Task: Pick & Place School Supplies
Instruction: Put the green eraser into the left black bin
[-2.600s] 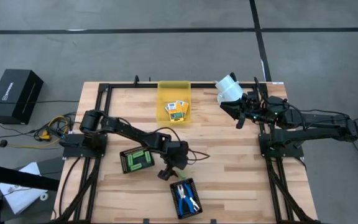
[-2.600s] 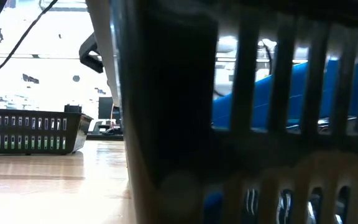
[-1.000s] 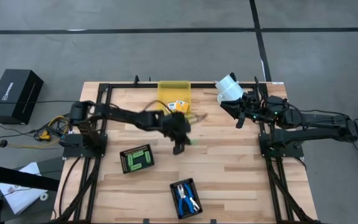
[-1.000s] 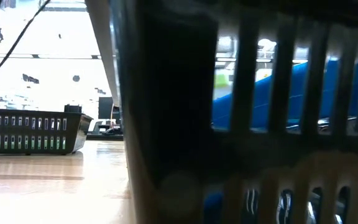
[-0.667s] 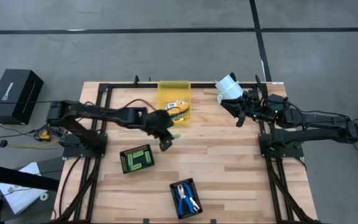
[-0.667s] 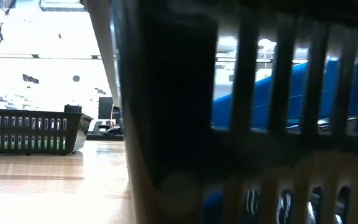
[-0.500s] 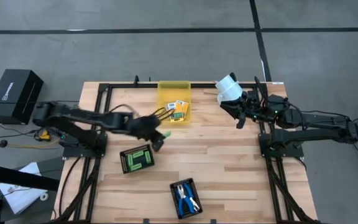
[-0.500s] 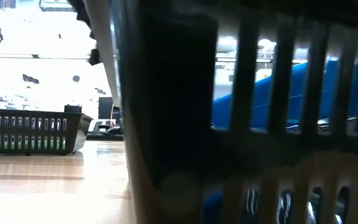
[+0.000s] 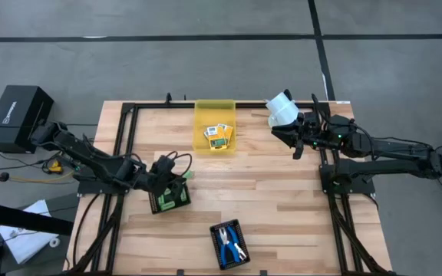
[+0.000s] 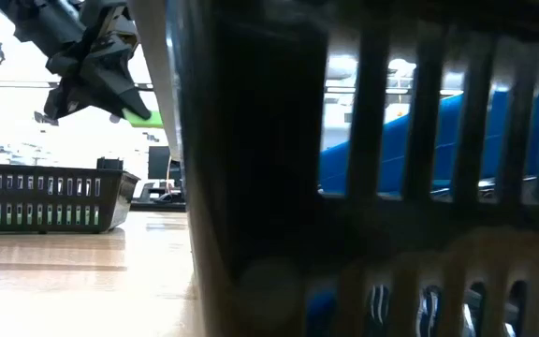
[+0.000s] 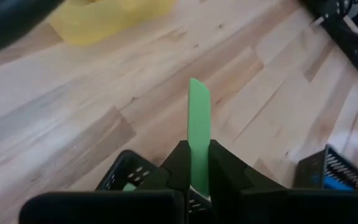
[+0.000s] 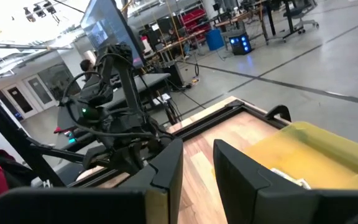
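- The left gripper (image 9: pixel 176 178) hung over the black tray (image 9: pixel 169 198) on the left side of the wooden table (image 9: pixel 282 199).
- Its fingers were pinched tight on a light-green stick (image 11: pixel 199 127), which poked out past the tips.
- In the low view, the same green stick (image 10: pixel 146 118) showed up in the air, above the tray (image 10: pixel 50 197).
- More green pieces (image 9: pixel 172 201) lay in that tray.
- The little yellow-orange boxes (image 9: pixel 218 136) lay in the see-through yellow bin (image 9: pixel 215 110) at the far edge of the table.
- The blue-handled tools (image 9: pixel 228 243) lay in another black tray (image 9: pixel 236 228) near the front edge.
- The right gripper (image 9: pixel 296 149) waited at the far right corner, its fingers a little apart and holding nothing.
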Available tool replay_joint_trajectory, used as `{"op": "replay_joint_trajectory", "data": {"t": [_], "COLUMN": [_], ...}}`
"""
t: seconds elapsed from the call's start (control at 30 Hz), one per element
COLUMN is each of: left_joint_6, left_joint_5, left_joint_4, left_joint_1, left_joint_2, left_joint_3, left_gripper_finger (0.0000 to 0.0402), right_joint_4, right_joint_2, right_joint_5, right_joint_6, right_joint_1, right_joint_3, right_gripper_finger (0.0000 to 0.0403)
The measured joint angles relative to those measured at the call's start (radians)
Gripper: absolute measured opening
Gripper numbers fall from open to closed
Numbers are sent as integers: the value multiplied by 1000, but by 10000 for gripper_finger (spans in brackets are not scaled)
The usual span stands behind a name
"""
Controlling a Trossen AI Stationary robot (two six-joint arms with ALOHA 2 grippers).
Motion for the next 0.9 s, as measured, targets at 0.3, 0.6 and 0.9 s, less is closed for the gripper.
{"op": "replay_joint_trajectory", "data": {"t": [0.3,0.6,0.9], "left_joint_6": [-75,-264,-305], "left_joint_5": [43,45,20], "left_joint_4": [50,86,238], "left_joint_1": [-99,-223,-240], "left_joint_2": [-2,-2,-1], "left_joint_3": [-119,-259,-359], "left_gripper_finger": [20,20,66], "right_joint_4": [-6,-18,-60], "right_joint_2": [0,0,0], "right_joint_5": [1,4,6], "right_joint_6": [57,79,79], "right_joint_1": [0,-3,-13], "right_joint_3": [0,0,0], "right_gripper_finger": [82,82,82]}}
